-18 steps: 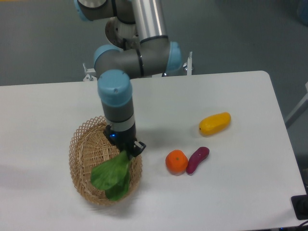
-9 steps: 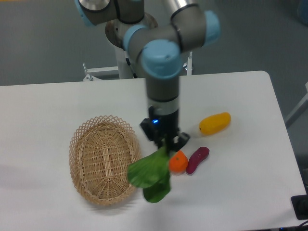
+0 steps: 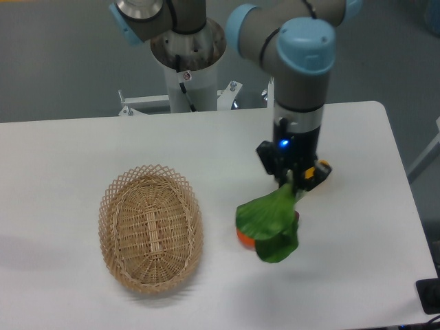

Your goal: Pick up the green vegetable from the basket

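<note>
My gripper (image 3: 291, 180) is shut on the stalk end of the green vegetable (image 3: 269, 221), a bok choy whose dark green leaves hang down and to the left below the fingers. It is held in the air over the right half of the table, well to the right of the basket (image 3: 150, 228). The oval tan wicker basket stands on the table at the left with nothing in it.
An orange fruit (image 3: 243, 238) peeks out under the hanging leaves. A yellow fruit (image 3: 322, 168) is mostly hidden behind the gripper. The purple sweet potato is hidden behind the leaves. The arm's base (image 3: 187, 62) stands at the table's back edge.
The gripper has carried the bok choy out of the basket and to the right, past the orange fruit. The basket is left with nothing in it.
</note>
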Controlling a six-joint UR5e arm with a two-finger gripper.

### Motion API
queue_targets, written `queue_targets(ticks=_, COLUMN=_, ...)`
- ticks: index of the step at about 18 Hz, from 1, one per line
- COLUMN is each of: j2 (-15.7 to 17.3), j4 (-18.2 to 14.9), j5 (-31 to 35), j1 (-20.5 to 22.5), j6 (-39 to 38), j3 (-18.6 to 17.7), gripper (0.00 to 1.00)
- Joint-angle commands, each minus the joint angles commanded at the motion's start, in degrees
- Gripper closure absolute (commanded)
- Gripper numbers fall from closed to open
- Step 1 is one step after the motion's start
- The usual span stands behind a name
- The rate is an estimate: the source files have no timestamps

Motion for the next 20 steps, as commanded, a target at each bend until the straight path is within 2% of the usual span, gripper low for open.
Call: queue_targets(ticks=20, j2=-0.09, j4=0.35, j5=0.00, j1=0.80, j6=0.00, j3=0.53, gripper=0.79)
